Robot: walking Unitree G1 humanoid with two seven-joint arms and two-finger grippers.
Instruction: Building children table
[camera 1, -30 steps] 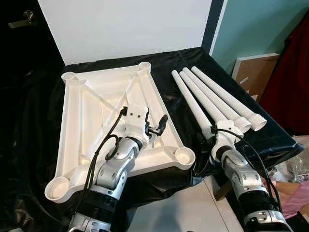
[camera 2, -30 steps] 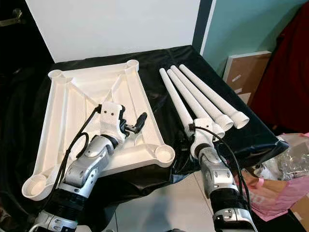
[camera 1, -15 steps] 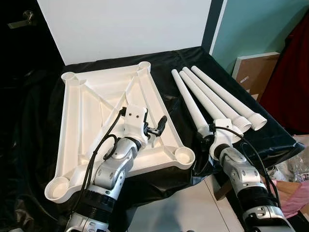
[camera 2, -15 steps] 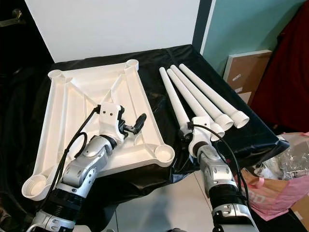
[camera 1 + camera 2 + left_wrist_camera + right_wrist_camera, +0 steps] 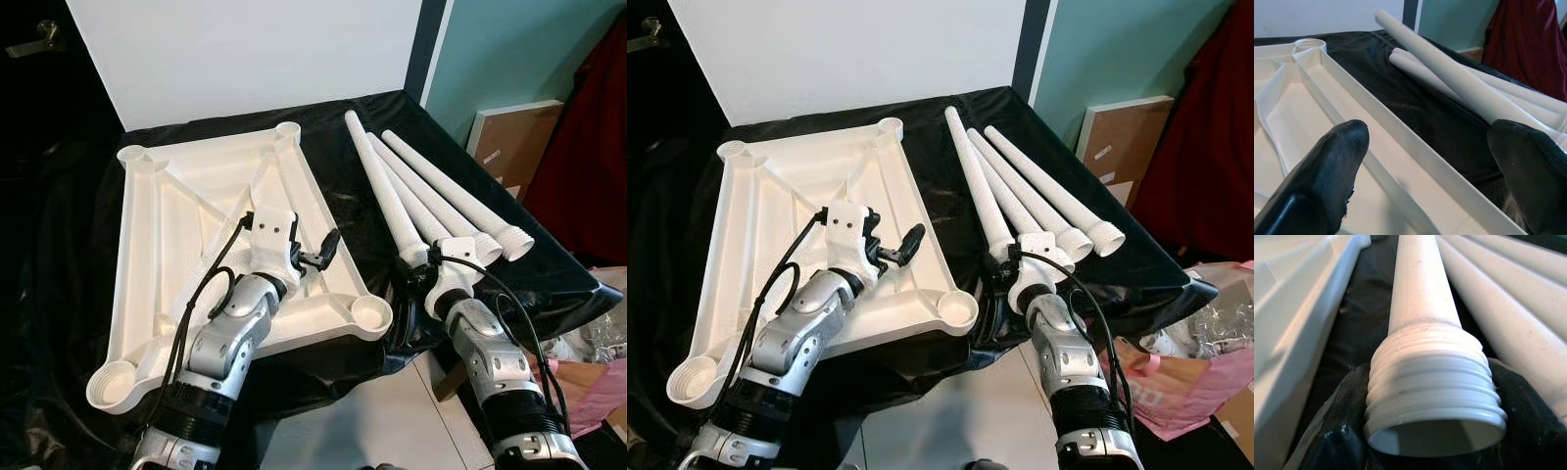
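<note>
we see the white plastic tabletop [image 5: 196, 235] lying upside down on a black cloth-covered surface [image 5: 333, 186], its ribbed underside facing up and a round leg socket [image 5: 371, 312] at each corner. our left gripper [image 5: 318, 257] hovers over the near right part of the tabletop, just past that near right socket; its two black fingers [image 5: 1327, 171] stand wide apart with nothing between them, straddling the tabletop's right rim. to the right, three long white plastic table legs [image 5: 446, 201] lie on the cloth. our right gripper [image 5: 1004, 266] has its jaws closed around the threaded near end of the fourth, leftmost white leg [image 5: 377, 181], black pads cupping the threads on both sides. that leg angles far and left, its far tip raised above the others. a cardboard panel [image 5: 509, 137] leans against the teal wall on the far right.
</note>
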